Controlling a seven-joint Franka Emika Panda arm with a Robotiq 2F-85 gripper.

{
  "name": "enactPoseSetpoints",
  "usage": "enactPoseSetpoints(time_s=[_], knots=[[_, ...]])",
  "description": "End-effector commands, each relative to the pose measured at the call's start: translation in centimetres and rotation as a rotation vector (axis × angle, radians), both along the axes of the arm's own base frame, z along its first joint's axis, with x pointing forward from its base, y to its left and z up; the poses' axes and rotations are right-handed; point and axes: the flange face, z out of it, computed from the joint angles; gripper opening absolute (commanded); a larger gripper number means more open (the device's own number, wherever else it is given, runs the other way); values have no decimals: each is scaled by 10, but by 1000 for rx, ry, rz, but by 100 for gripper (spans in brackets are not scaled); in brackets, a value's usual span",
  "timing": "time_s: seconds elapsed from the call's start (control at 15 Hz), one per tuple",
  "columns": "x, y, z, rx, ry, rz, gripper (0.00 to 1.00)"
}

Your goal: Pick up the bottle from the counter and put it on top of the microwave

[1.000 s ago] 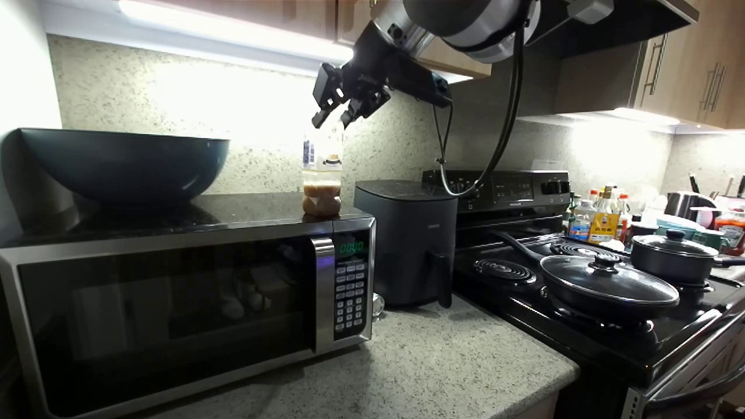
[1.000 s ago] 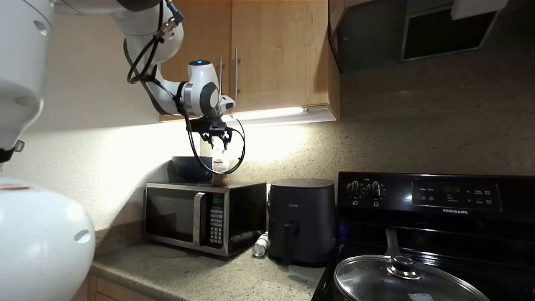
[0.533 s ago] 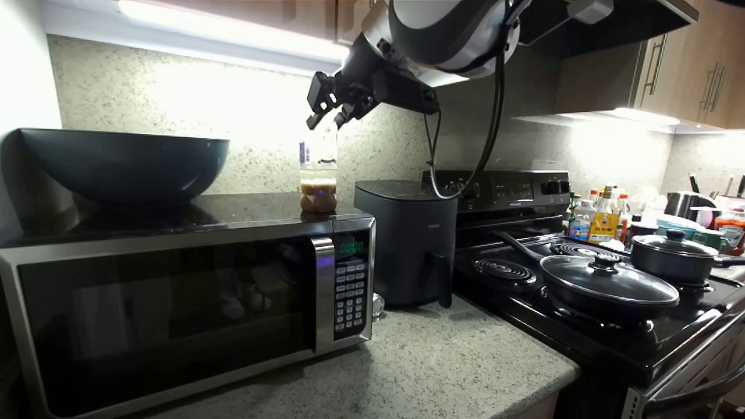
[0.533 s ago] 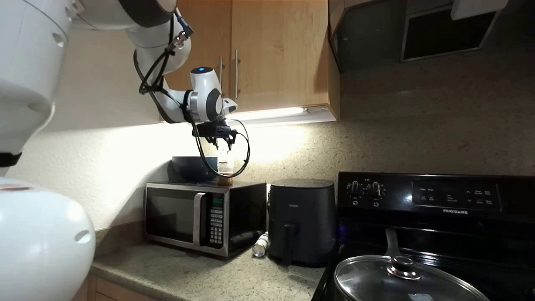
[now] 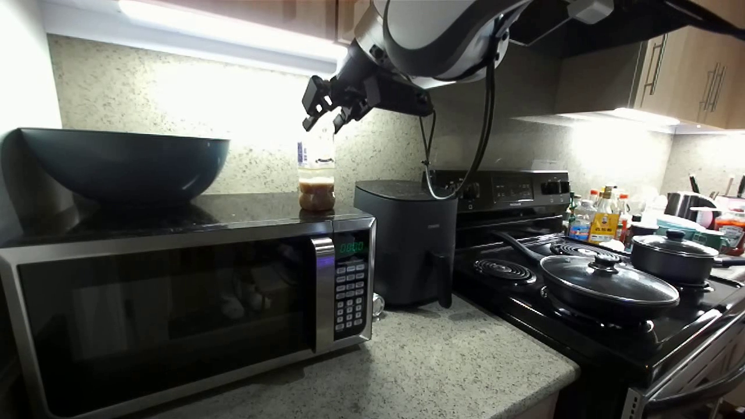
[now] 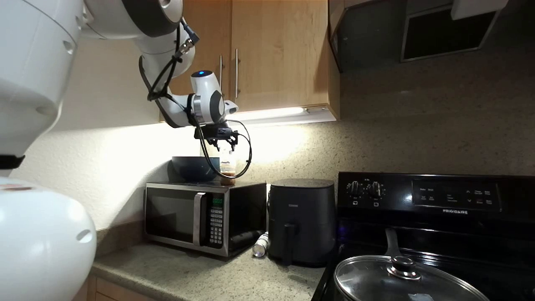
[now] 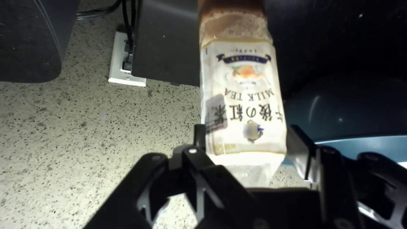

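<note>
The bottle [image 5: 316, 195] stands upright over the right end of the microwave [image 5: 174, 317]; it also shows in an exterior view [image 6: 228, 176]. I cannot tell whether its base touches the microwave top. My gripper [image 5: 323, 124] points down at a slant with its fingers on both sides of the bottle's upper part. In the wrist view the gripper [image 7: 246, 140] comes in from below, and the bottle [image 7: 243, 79] appears upside down with its label toward me. The pads are at its sides, opening. The cap is hidden. The speckled counter [image 5: 442, 361] lies below.
A large dark blue bowl [image 5: 128, 166] stands on the microwave's left part. A black air fryer [image 5: 407, 250] stands right of the microwave, with a small container [image 6: 260, 244] lying between them. Wooden cupboards [image 6: 280, 54] with a lit strip hang close above. A stove with pans is farther right.
My gripper and the bottle have moved together, slightly left and back in one exterior view and slightly right in the other. The bottle stays upright over the microwave top.
</note>
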Motion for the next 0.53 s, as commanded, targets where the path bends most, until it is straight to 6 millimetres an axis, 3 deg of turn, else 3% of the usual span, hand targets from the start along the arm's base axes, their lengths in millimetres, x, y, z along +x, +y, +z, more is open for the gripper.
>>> enactPoseSetpoints(time_s=[0.0, 0.07, 0.2, 0.47], knots=[[-8, 6, -45, -82, 133, -4, 94], [-11, 7, -55, -104, 164, -1, 99], [-19, 13, -70, -143, 203, 16, 100], [-36, 22, -82, -196, 225, 41, 100]])
